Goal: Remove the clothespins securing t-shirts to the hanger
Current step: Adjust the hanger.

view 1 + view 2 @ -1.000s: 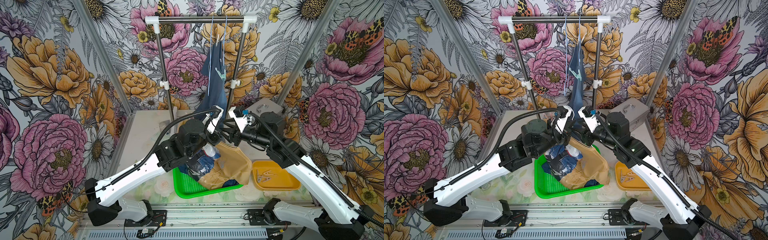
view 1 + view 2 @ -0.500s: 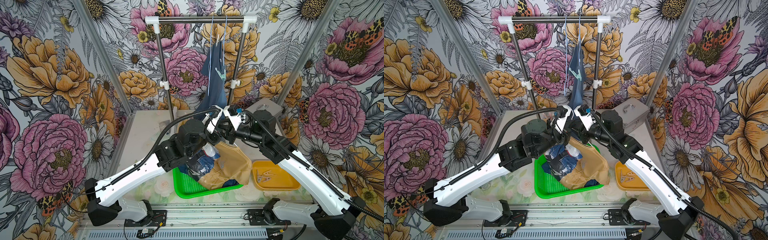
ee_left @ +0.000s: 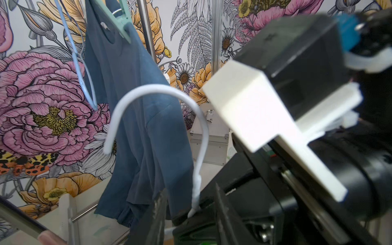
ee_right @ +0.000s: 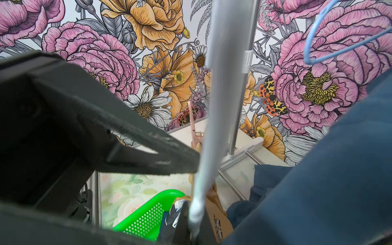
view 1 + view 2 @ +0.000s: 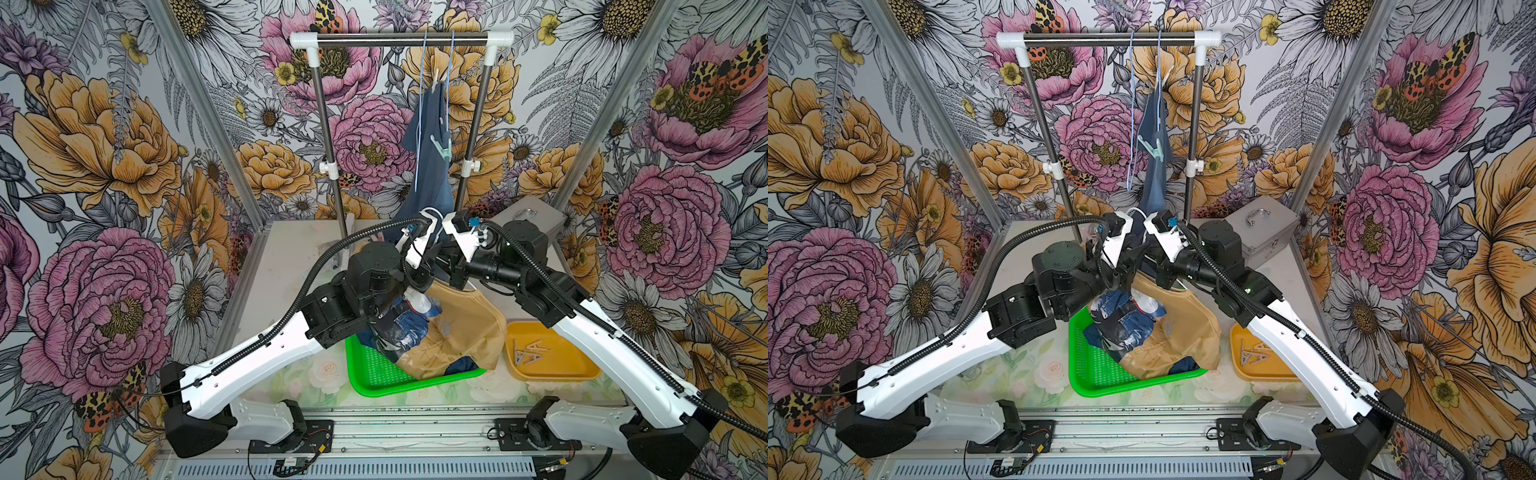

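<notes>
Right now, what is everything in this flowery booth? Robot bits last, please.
rail: one, steel, at the back
wire hangers: two, light blue, on rail
basket: one, green, front centre
tray: one, yellow, beside basket
case: one, silver, back corner
slate blue t-shirt: one, hanging from rail
tan t-shirt: one, draped into basket
navy t-shirt: one, in basket
mint clothespin: one, on slate blue t-shirt
loose clothespins: several, pale, in tray
white hanger: one, low, centre
left pincer: black, open
right pincer: black, shut on white hanger

walls (image 5: 104,166): floral wallpaper | table (image 5: 282,257): pale top | rack (image 5: 374,40): metal, at back | light: even
</notes>
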You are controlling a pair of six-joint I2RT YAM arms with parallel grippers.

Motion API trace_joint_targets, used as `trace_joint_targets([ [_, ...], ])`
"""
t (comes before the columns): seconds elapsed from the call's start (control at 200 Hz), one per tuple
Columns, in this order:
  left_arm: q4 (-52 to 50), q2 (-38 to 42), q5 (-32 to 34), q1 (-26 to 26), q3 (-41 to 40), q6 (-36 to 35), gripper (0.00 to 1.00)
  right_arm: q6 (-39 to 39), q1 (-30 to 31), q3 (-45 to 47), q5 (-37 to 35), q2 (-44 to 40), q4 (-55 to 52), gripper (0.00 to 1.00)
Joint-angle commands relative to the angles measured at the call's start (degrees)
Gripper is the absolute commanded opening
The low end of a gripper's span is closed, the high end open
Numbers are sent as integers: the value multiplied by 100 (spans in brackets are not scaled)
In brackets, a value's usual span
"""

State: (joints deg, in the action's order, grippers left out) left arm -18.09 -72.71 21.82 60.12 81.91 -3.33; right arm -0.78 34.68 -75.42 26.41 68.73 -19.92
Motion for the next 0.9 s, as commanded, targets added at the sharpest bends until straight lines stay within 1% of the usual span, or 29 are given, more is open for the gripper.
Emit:
trace_joint_targets([
  [0.0, -2, 402, -111, -67, -315, 15, 48, 77, -102, -64, 51, -101, 306, 0],
  [0.095, -102, 859, -266, -214, -501, -87, 54, 107, -243, -287, 335, -27, 179, 0],
  [0.175, -310, 1318, -625, -498, -608, -115, 58, 313, -341, -845, 644, 202, -416, 0],
  [0.23, -472, 1645, -938, -811, -685, -108, 60, 553, -360, -1318, 814, 383, -951, 0],
  [0.26, -533, 1837, -1242, -998, -725, -91, 61, 682, -372, -1577, 889, 468, -1232, 0],
  [0.355, -761, 2365, -1692, -1623, -866, -101, 63, 971, -391, -2322, 1042, 680, -1901, 0],
  [0.425, -949, 2623, -1971, -2079, -896, -151, 64, 1099, -392, -2749, 1110, 765, -2199, 0],
  [0.55, -1218, 2887, -2602, -2639, -870, -237, 66, 1266, -400, -3264, 1181, 804, -2562, 0],
  [0.63, -1302, 2962, -2863, -2821, -874, -276, 66, 1280, -392, -3269, 1217, 753, -2651, 0],
  [0.685, -1305, 3049, -2994, -2877, -951, -327, 67, 1333, -399, -3089, 1270, 676, -2693, 0],
  [0.815, -1332, 3289, -3248, -2895, -1359, -699, 69, 1669, -354, -2162, 1170, 339, -2669, 0],
  [0.895, -1518, 3359, -3649, -2933, -1583, -1053, 71, 1942, -295, -1585, 1100, 168, -2675, 0],
])
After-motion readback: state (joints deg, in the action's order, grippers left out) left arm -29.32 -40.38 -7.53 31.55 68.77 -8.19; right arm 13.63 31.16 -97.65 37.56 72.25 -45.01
